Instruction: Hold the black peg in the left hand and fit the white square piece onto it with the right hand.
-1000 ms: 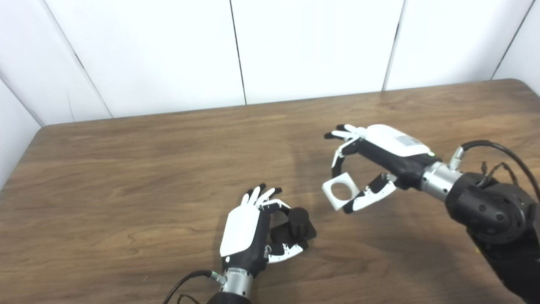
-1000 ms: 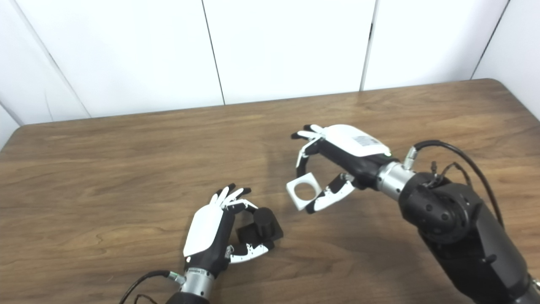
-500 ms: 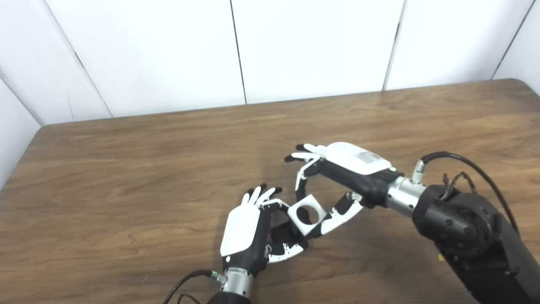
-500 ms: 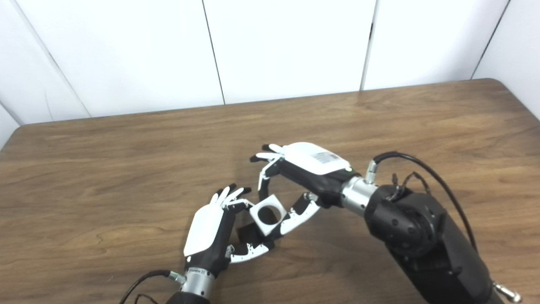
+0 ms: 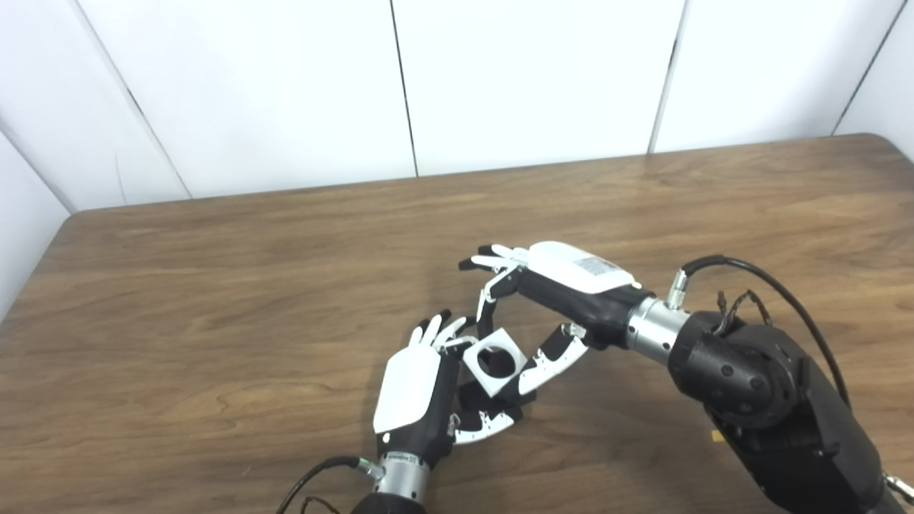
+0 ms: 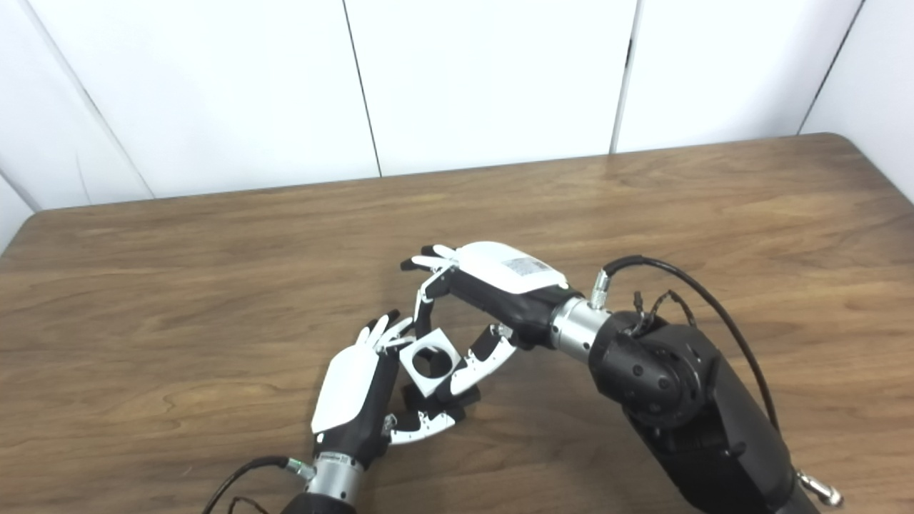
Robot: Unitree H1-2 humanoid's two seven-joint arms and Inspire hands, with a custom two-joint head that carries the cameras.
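1. Left eye view shows the left hand (image 5: 414, 389) low over the wooden table (image 5: 214, 300), back of the hand turned up, its fingers and thumb curled round the black peg (image 5: 475, 400).
2. Only the dark base of the peg shows, just to the right of the left palm, between the thumb below and the fingers above; its upright part is hidden behind the white piece.
3. Reaching in from the right, the right hand (image 5: 550, 307) pinches the white square piece (image 5: 494, 360) between its thumb on the lower right edge and a fingertip on the upper edge.
4. That white piece sits directly over the peg, tilted, its round hole facing up toward the cameras and looking dark inside.
5. Its left corner lies against the fingertips (image 5: 435, 332) of the left hand.
6. Whether the piece is already seated on the peg or only held above it cannot be told from either eye view.
7. Behind the right hand, the black forearm (image 5: 757, 385) with its looped cable (image 5: 778, 293) runs off toward the lower right.
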